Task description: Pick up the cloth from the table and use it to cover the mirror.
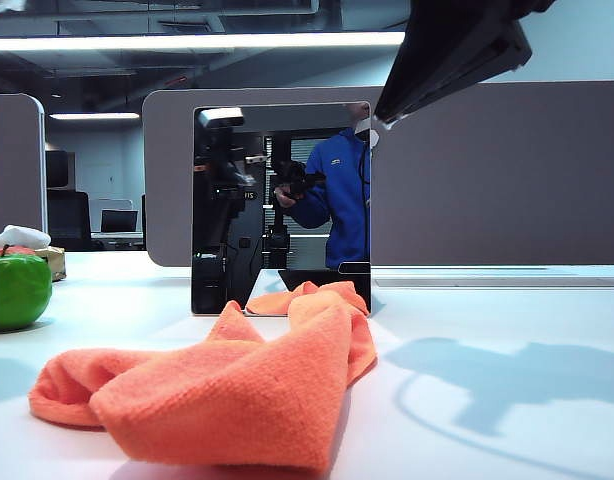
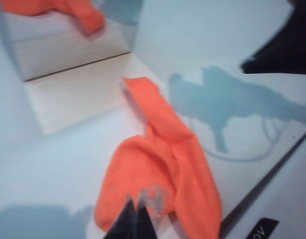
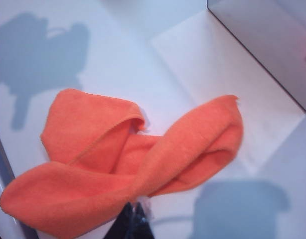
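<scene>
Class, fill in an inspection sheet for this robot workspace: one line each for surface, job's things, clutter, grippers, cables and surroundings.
Surface: white table, with arm shadows on it.
Job's things: orange cloth lies crumpled and folded on the table in front of the mirror; the mirror stands upright and uncovered.
Clutter: green apple at the left edge, a small white rag behind it.
Grippers: left gripper hangs over the cloth, fingers together, holding nothing; right gripper likewise over the cloth, fingers together, empty.
Cables: nothing seen on the table.
Surroundings: grey partition panel behind the mirror; a person in a blue jacket shows in the reflection.
</scene>
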